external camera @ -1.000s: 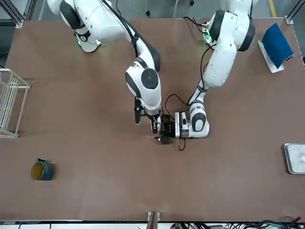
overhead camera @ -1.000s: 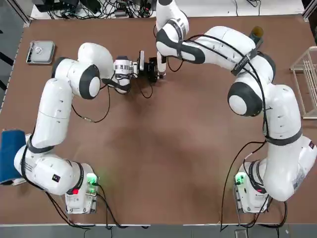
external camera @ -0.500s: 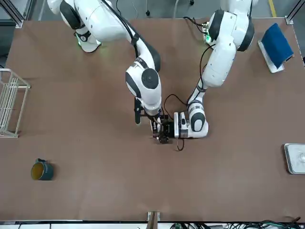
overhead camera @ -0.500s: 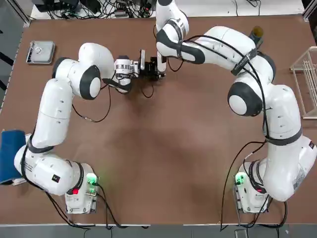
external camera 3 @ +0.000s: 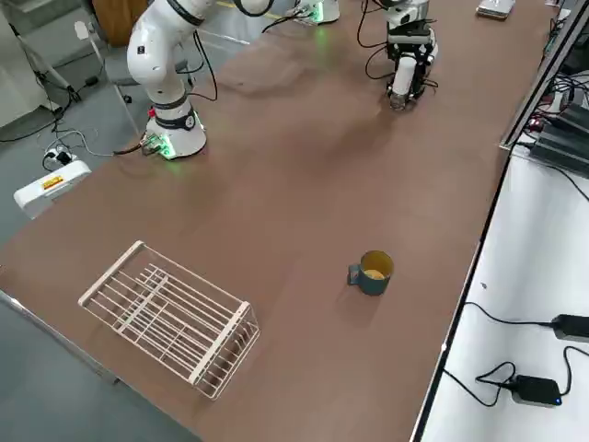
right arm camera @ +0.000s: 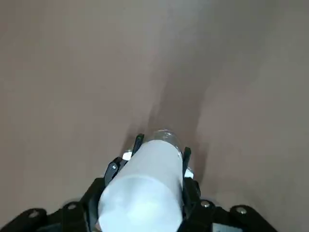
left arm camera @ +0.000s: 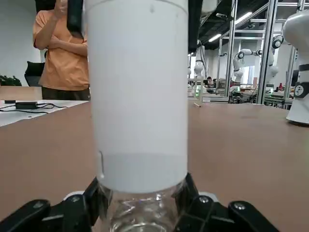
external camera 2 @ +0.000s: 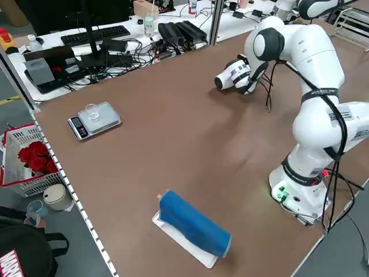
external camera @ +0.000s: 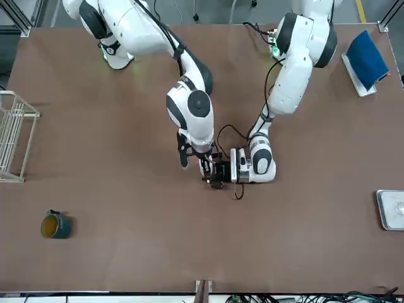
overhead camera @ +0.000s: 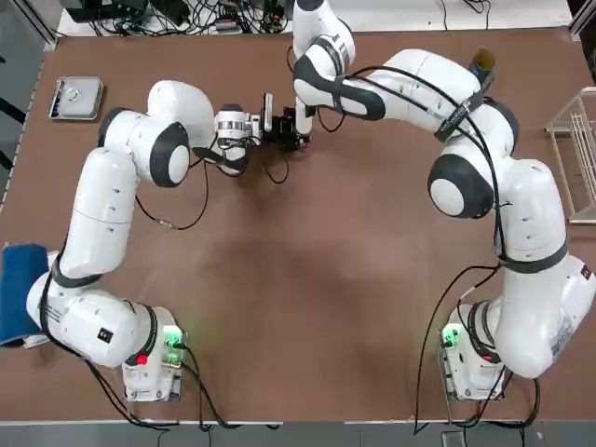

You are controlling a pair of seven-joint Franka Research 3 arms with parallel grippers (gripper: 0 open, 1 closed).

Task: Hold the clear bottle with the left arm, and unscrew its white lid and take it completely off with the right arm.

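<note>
L wrist view: we see L end effector (left arm camera: 141, 200) clamped on the clear bottle (left arm camera: 140, 216), white lid (left arm camera: 139, 96) upright atop it.
R wrist view: R end effector (right arm camera: 162, 153) clamped on lid, lid still seated on btl.
Top view: both eff. meet over counter (overhead camera: 307, 307), far side, L of ctr.
R side view: mug (external camera 3: 372, 273) near rack (external camera 3: 170, 313).

Visible behind the brown tabletop (left arm camera: 227, 145): pale wall (left arm camera: 17, 41), metal framing (left arm camera: 266, 53), lit strip lights (left arm camera: 252, 17), chair (left arm camera: 34, 72). Below: gray floor (external camera 3: 55, 350).

two arms (overhead camera: 107, 196) – wrists nearly meeting
</note>
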